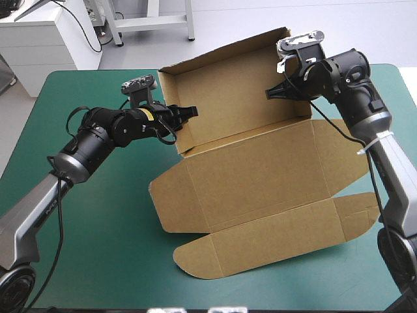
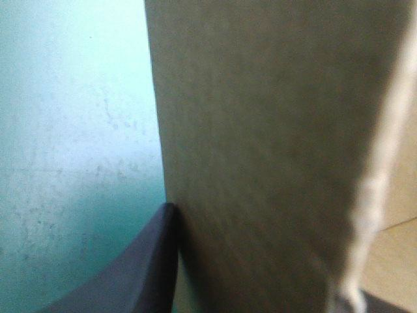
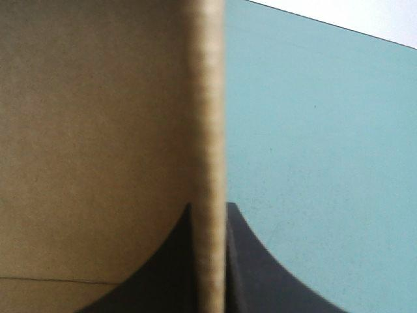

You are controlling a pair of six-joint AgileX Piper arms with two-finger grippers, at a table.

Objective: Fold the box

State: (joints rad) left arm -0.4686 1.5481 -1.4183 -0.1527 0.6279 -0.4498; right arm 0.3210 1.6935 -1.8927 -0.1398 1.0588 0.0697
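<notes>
Brown box [image 1: 260, 176] lies half-raised; left gripper [image 1: 190, 112] clamps its upright wall at nine o'clock, right gripper [image 1: 269, 94] pinches it toward three o'clock.

The brown box [image 1: 260, 189] lies mid-table, its far panel raised upright, remaining flaps flat.

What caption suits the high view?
Left gripper and right gripper hold the box's far wall upright.

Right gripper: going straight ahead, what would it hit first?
The right gripper holds the box wall between its jaws, so that board first; beyond it, perhaps the left gripper.
</notes>
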